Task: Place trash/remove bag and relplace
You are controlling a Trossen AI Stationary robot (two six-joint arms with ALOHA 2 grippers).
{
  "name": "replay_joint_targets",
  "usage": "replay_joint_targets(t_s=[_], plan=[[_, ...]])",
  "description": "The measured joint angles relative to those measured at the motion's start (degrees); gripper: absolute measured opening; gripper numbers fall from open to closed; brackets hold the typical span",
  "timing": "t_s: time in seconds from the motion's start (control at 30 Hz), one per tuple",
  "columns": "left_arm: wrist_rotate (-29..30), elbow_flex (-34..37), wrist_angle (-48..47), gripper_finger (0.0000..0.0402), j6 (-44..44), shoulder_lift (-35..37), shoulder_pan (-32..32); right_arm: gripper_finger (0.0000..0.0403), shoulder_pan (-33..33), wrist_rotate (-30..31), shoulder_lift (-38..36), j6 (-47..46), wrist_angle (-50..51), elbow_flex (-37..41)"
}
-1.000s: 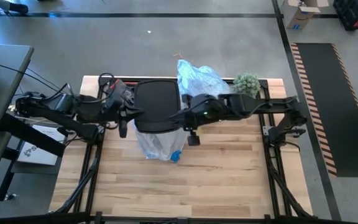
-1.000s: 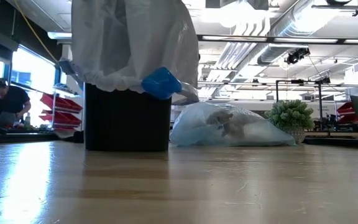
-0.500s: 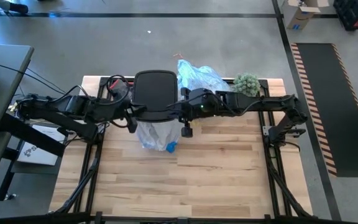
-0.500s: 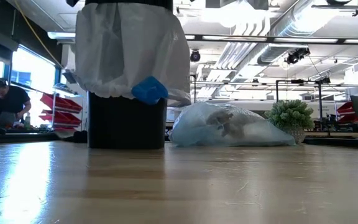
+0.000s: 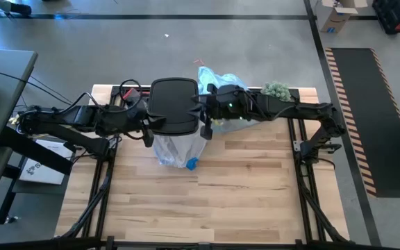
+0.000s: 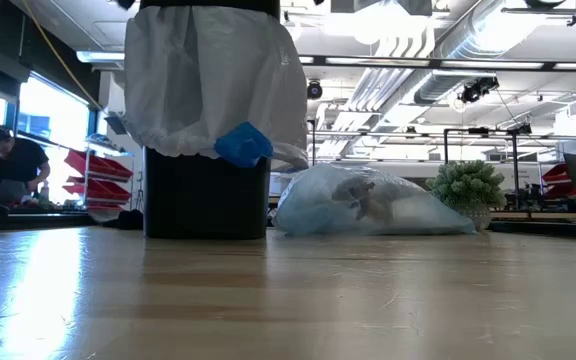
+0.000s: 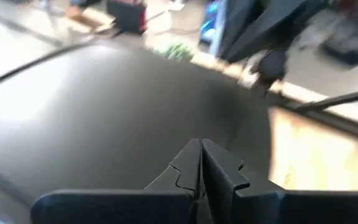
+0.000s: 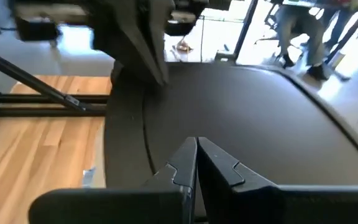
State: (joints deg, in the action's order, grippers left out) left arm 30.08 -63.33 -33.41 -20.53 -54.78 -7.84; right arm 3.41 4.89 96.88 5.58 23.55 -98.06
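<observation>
A black bin (image 6: 205, 205) stands upright on the table near its far edge, and its top (image 5: 174, 104) shows dark and closed from above. A whitish plastic bag (image 6: 208, 90) with a blue bit (image 6: 243, 145) hangs like a skirt round the bin's upper part. The light-blue bag (image 6: 368, 205), with crumpled trash showing through it, lies on the table right of the bin. My left gripper (image 5: 150, 123) is shut at the left side of the bin's top. My right gripper (image 5: 201, 119) is shut at the top's right side. My left gripper lies with its shut fingertips (image 7: 199, 149) over the bin's dark top (image 7: 135, 118), coming from the table's left and slanting slightly down. The fingers hide the tip, so I cannot tell whether it touches the top. My right gripper lies with its shut fingertips (image 8: 196, 146) over the bin's dark top (image 8: 247, 124), coming from the table's right and slanting slightly down. I cannot tell whether the tip touches the top.
A small green plant (image 6: 468, 190) stands at the far right, beyond the light-blue bag. Red-and-black gear (image 5: 127, 94) and cables lie at the far left behind my left arm. A person (image 6: 3, 165) sits in the room on the left. Bare wood (image 5: 242, 187) fills the table's near half.
My right gripper has gone toward the table's far edge beside the bin's top. The bin still stands upright, now a little farther back. The white bag's skirt has moved back with it and hangs straighter.
</observation>
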Motion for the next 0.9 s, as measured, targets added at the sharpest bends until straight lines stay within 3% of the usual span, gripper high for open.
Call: replay_joint_targets(t_s=[0.2,0.47,0.8,0.9], plan=[[-0.89,-0.73,6.84,0.0000,4.53,0.07,0.00,0.0000,3.06,-5.12,0.42,-2.16,0.73,-0.01],[-1.10,-0.96,3.14,0.0000,2.98,-0.24,2.32,0.0000,4.86,-9.34,1.74,-1.94,6.11,-0.27],[-1.04,-0.96,3.30,0.0000,2.59,2.25,1.67,0.0000,2.99,3.22,-1.62,3.35,2.29,-0.01],[-1.03,-1.04,2.03,0.0000,0.49,4.82,-0.61,0.0000,0.57,8.35,-5.07,4.33,6.94,-0.13]])
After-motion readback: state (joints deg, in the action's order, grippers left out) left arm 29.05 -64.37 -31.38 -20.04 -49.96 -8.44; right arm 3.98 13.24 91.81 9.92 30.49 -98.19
